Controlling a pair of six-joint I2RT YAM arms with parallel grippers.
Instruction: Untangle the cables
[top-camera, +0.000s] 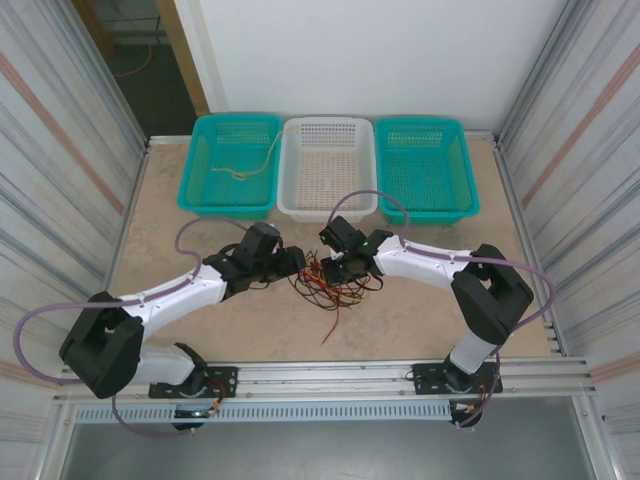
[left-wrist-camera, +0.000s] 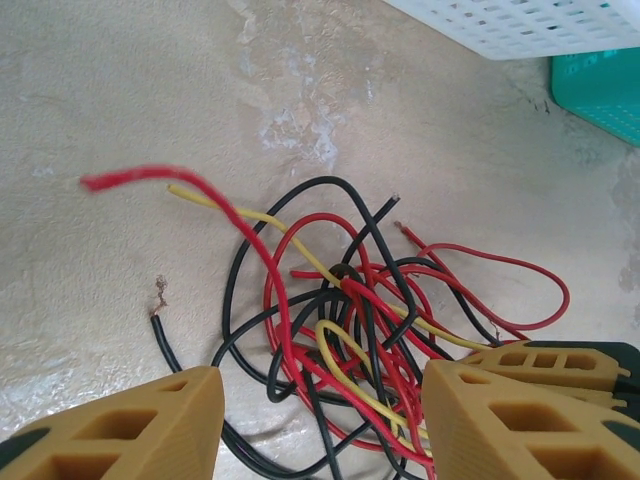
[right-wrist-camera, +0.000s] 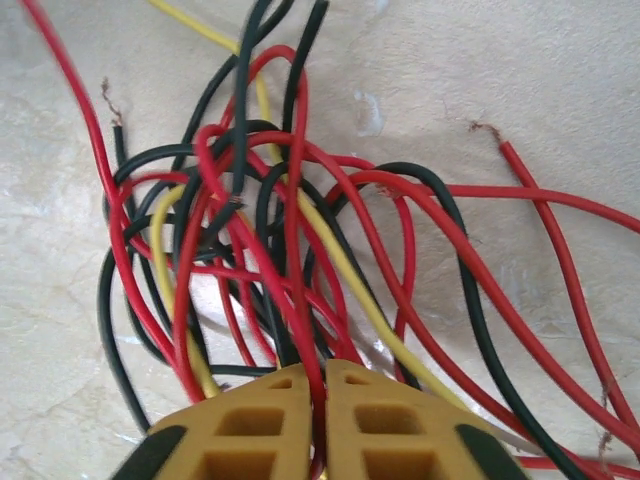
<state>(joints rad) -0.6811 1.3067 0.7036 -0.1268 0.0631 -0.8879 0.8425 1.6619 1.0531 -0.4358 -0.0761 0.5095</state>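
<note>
Right gripper (right-wrist-camera: 318, 375) clamped on red strand (right-wrist-camera: 308, 345) of tangled thin red, black, yellow cables (top-camera: 335, 280), strand running up-frame; left gripper (left-wrist-camera: 320, 385) open astride the tangle.

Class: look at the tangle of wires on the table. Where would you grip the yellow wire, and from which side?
Grip the yellow wire near its free end, where it sticks out straight from the tangle onto bare table. Come from above on that outer side; further in, other loops cross it.
</note>
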